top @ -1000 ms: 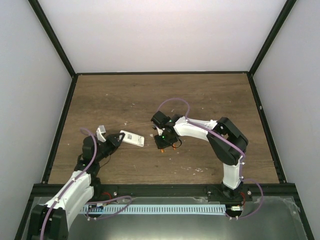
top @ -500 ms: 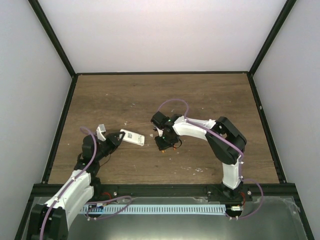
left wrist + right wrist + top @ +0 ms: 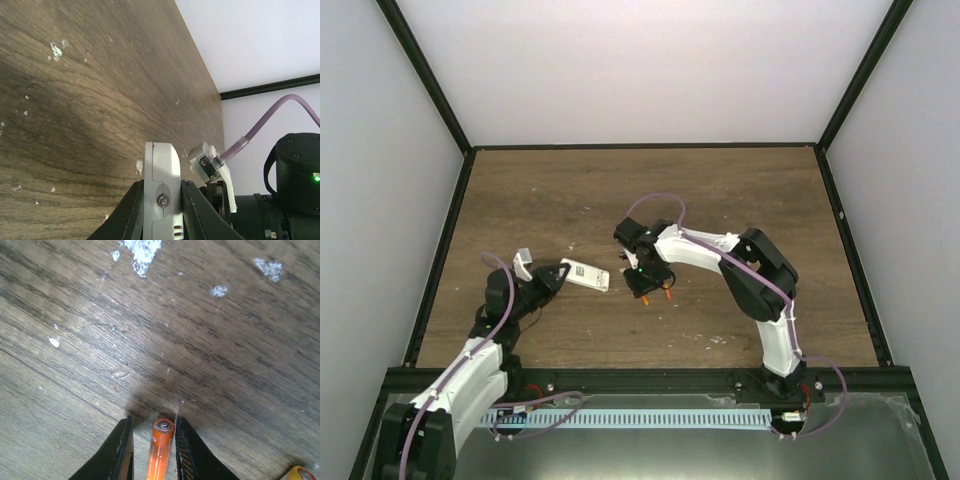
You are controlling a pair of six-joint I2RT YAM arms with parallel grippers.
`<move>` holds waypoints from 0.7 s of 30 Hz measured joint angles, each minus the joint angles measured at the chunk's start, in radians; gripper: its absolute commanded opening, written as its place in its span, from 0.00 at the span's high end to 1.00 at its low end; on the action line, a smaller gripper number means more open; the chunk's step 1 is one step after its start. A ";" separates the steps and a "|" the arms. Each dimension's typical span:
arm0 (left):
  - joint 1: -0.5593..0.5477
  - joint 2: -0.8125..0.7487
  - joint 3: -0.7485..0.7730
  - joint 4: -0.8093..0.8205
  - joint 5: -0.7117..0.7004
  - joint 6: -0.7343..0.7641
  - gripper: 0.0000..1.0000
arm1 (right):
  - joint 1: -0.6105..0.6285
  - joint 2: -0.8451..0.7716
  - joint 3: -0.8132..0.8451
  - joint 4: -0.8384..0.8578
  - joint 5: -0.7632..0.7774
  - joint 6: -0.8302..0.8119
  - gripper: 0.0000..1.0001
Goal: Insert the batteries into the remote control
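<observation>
Top view, change: the right arm [image 3: 720, 255] is swinging in up-left since a second ago, so its fingers [image 3: 642, 290] are now sitting closer to the remote [image 3: 585, 276]. The left arm and the remote aren't budging.
Top view, meaning: looks to me like a battery is about to be picked up for loading. Nothing's gone in yet as far as I can tell.
Top view, left side: the left fingers [image 3: 558, 276] are clamping one end of the remote and holding it well above the table [image 3: 740, 190], left of centre.
Top view, count: two batteries, one [image 3: 644, 298] poking out at the right fingertips and the other [image 3: 667, 293] lying just beside it. There's also one remote, one small white camera mount on the left arm, and two arms.
Left wrist: the remote [image 3: 160, 170] is showing edge-on, squeezed between both fingers [image 3: 131, 212]. I can't tell from here whether the battery bay is facing up. The right arm's black wrist [image 3: 300, 165] is looming in on the right.
Right wrist: the fingers [image 3: 120, 455] are closing around one orange battery [image 3: 160, 450], its metal cap pointing forward, but I'm not calling it pinched yet. It's casting a shadow on the table [image 3: 225, 340], but it's still lying on it.
Right wrist, spare: the second battery [image 3: 299, 473] is peeking in at the bottom right corner, near but not held.
Task status: no battery in hand yet, two waiting, zero loaded.
</observation>
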 measured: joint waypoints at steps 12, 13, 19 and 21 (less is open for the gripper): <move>-0.002 0.026 0.007 0.010 -0.002 -0.004 1.00 | -0.011 0.017 0.024 -0.028 0.003 -0.040 0.91; -0.002 0.032 0.010 0.011 -0.002 -0.005 1.00 | -0.013 0.017 0.022 -0.027 0.004 -0.042 0.92; -0.010 0.065 0.025 0.030 -0.001 -0.016 1.00 | -0.027 -0.003 -0.011 -0.003 -0.002 -0.044 0.99; -0.014 0.082 0.042 0.031 -0.001 -0.016 1.00 | -0.034 -0.019 -0.035 0.014 -0.004 -0.043 0.99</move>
